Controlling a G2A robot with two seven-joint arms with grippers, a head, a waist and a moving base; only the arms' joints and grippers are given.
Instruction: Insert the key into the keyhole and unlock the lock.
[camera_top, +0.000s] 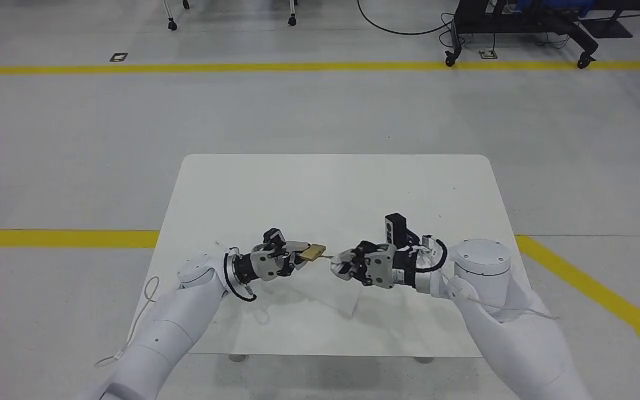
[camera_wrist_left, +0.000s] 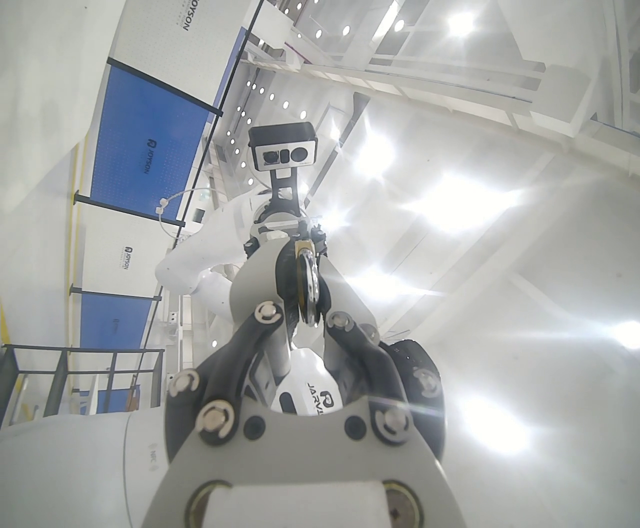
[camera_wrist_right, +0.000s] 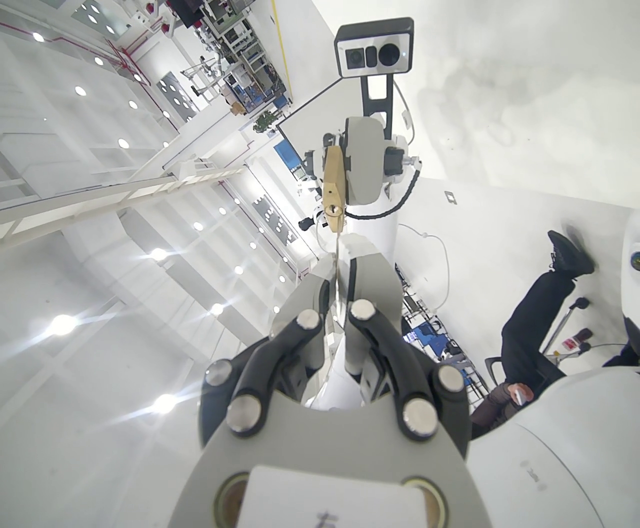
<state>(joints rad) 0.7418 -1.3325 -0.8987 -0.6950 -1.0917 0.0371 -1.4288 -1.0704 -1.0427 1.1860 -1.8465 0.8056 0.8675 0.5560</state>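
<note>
Insertion step, by the look of it. Lock (camera_top: 314, 252) pinched in left gripper (camera_top: 299, 256) at mid-frame, key (camera_wrist_right: 339, 272) pinched in right gripper (camera_top: 343, 266), tip just at keyhole (camera_wrist_right: 332, 210). Next move probably calls for a straight push, then a twist.

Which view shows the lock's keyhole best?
Right wrist view: the lock turns its end face to that camera, the keyhole showing beyond the key. Top view shows the lock small, from the side; left wrist view shows its shackle end.
</note>
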